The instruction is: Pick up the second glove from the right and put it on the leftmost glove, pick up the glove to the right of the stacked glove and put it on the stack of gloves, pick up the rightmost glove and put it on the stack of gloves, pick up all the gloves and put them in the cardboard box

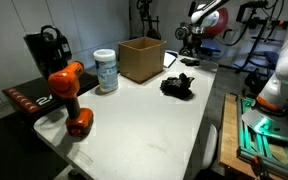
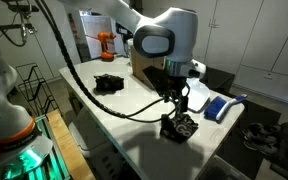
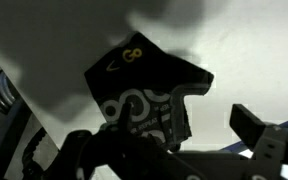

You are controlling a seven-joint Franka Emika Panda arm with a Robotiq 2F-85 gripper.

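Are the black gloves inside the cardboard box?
No, the stack of gloves lies on the table, outside the cardboard box.

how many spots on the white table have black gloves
2: a lumpy heap of black gloves near the brown cardboard box, and one patterned black glove under the jaws. The heap may hide several.

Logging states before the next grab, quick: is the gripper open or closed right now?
The gripper is open, fingers spread wide just over a black glove, nothing gripped.
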